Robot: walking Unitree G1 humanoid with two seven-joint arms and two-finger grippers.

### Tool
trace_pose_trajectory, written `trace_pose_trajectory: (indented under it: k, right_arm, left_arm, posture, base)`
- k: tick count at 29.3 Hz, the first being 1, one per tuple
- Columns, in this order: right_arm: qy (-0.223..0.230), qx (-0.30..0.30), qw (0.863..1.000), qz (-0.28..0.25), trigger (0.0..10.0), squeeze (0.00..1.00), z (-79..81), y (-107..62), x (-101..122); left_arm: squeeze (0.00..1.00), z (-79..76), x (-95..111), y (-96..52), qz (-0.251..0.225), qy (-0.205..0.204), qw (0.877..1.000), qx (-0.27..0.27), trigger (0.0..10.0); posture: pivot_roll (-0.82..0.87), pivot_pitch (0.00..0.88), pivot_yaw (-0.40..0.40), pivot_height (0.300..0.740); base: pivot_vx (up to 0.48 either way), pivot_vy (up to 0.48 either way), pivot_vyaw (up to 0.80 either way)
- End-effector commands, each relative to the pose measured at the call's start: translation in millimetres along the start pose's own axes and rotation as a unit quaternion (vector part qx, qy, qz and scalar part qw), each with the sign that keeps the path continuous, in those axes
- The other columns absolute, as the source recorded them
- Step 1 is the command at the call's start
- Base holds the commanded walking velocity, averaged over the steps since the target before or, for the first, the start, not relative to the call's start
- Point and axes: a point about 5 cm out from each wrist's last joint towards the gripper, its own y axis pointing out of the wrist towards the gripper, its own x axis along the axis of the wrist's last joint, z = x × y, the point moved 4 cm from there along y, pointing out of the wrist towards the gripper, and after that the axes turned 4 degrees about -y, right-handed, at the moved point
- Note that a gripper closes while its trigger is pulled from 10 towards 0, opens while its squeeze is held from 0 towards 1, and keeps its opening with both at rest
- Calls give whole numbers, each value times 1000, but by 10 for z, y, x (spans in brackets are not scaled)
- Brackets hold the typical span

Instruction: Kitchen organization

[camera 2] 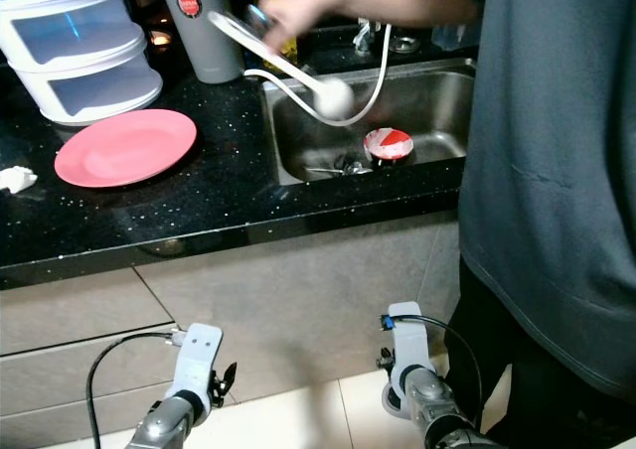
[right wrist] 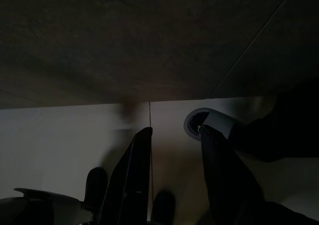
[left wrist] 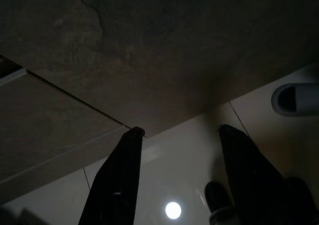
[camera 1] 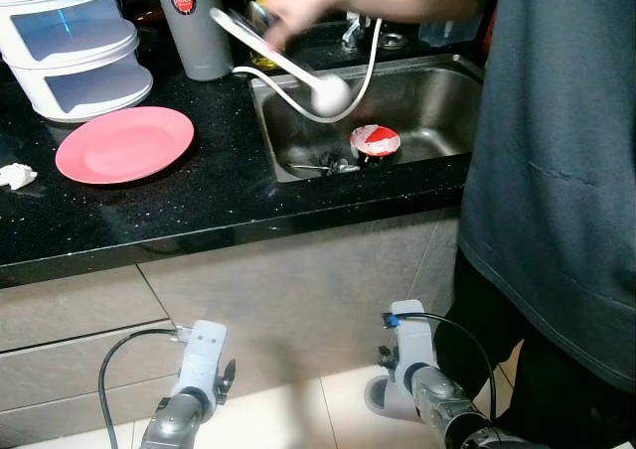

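both arms are hung low before the grey stone cabinet front; the left gripper (left wrist: 179,135) and right gripper (right wrist: 174,130) are seen with black fingers parted, empty. at one o'clock a person (camera 1: 556,151) is stood against the steel sink (camera 1: 417,91). a long white ladle (camera 1: 288,67) is held over it, bowl toward four o'clock. a round pink plate (camera 1: 124,143) is laid at eleven o'clock on the speckled black counter (camera 1: 199,201).

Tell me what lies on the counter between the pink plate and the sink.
Nothing: in the left eye view, the stretch of black counter between the pink plate and the sink is bare.
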Motion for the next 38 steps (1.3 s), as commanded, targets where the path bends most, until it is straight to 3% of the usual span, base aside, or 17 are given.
trace_pose_trajectory:
  k: [1, 16, 38]
  right_arm:
    - [2, 2, 1000, -5, 10000, 0, 32, 6, 22]
    - [3, 1, 1000, -3, 10000, 0, 19, -7, -17]
    - [0, 2, 1000, -15, 10000, 0, 9, 8, 64]
  left_arm:
    - [0, 90, -17, -11, 5, -1, 1000, 12, 10000]
    - [0, 55, -57, -28, 6, -6, 1000, 10, 10000]
    - [0, 182, -125, -83, 12, -13, 999, 27, 10000]
  posture:
    - [-17, 0, 59, 740]
    - [-9, 0, 55, 740]
    - [0, 0, 56, 740]
  base:
    - [0, 0, 0]
    - [0, 0, 0]
    - [0, 0, 0]
